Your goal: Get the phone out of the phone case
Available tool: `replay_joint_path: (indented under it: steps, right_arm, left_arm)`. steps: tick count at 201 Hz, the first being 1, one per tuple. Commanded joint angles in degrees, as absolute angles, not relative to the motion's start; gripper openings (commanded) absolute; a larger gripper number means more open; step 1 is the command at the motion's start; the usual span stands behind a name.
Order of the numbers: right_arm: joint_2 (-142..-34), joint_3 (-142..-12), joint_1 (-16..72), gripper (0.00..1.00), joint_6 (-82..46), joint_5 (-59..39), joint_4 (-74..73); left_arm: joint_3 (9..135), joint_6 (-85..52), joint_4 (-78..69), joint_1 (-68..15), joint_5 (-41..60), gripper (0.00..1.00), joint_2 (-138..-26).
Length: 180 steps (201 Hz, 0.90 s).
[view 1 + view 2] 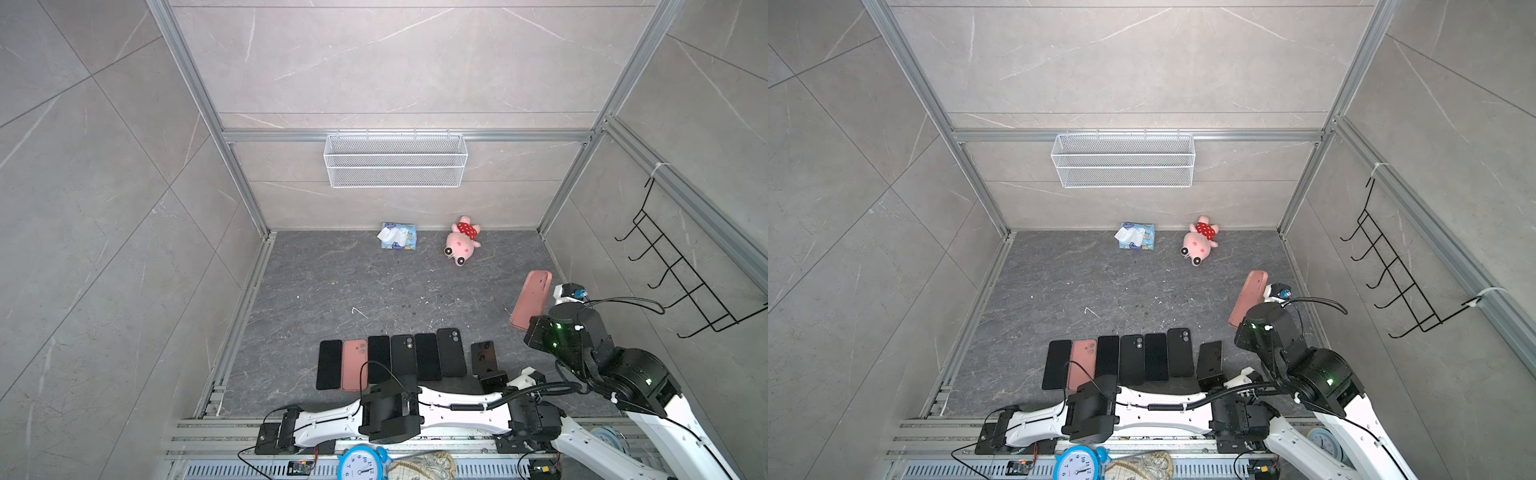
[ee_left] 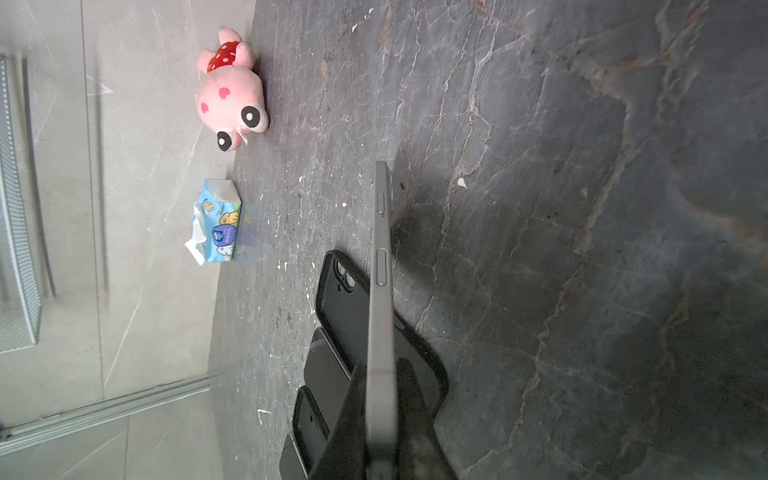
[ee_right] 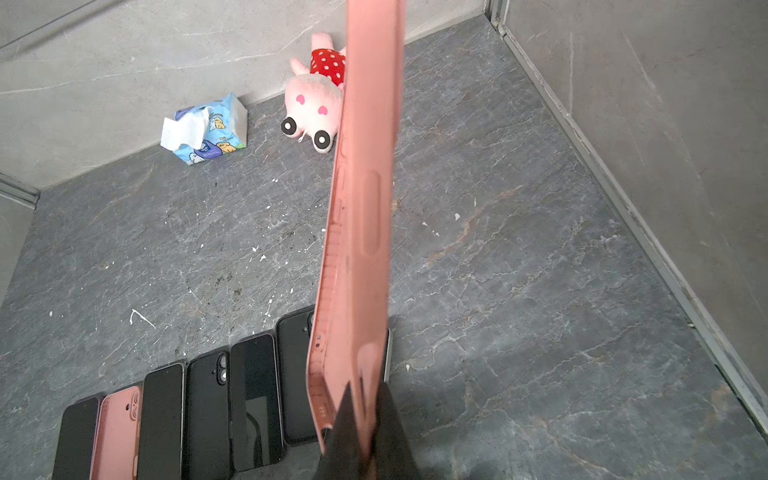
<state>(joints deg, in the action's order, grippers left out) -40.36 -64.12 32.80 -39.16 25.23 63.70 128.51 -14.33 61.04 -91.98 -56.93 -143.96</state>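
Marbled tabletop (image 1: 332, 291), lower right: I see left gripper (image 2: 380, 374) clamped on dark phone (image 1: 483, 357). Right gripper (image 3: 361, 405) clenched on pink phone case (image 1: 534, 297).

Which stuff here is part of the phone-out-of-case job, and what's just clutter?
Job:
- dark phone, held in left gripper
- pink case, held in right gripper, apart from the phone

Clutter:
- row of phones and cases, lying flat
- tissue pack
- plush pig
- wire basket
- hook rack
- clock
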Motion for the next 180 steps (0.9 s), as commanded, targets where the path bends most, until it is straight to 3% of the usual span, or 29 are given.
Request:
replay_joint_path:
  steps: [1,44,67,121,127,152,157,180]
  right_arm:
    - [-39.55,-64.78,32.64,0.0,-38.41,24.58,64.6]
    - [-39.91,-63.49,32.68,0.0,-38.75,22.13,64.28]
    - [-40.29,-62.5,32.56,0.0,-38.86,20.69,63.81]
    - [-41.3,-64.63,32.67,0.04,-38.5,20.74,65.36]
    - [-41.43,-65.09,32.61,0.05,-38.5,20.99,65.71]
    - [-41.99,-66.41,32.6,0.07,-38.81,21.69,66.65]
    - [-42.14,-66.73,32.64,0.07,-38.9,21.82,66.94]
    - [-42.93,-68.77,32.61,0.07,-39.11,23.21,68.48]
  left_arm:
    - [131.19,-15.32,67.39,-91.21,-58.15,0.0,-147.14]
    - [134.3,-14.1,68.84,-90.38,-56.63,0.0,-151.16]
    - [132.17,-12.9,64.7,-90.53,-55.0,0.24,-150.8]
    - [125.97,-14.74,57.93,-90.68,-53.36,0.56,-145.62]
    - [125.14,-15.04,57.01,-90.77,-53.33,0.67,-144.44]
    - [118.96,-15.96,51.2,-91.22,-52.16,0.86,-137.49]
    - [117.2,-16.21,49.54,-91.31,-51.61,0.99,-135.78]
    - [109.01,-16.71,42.03,-92.34,-50.16,1.0,-127.35]
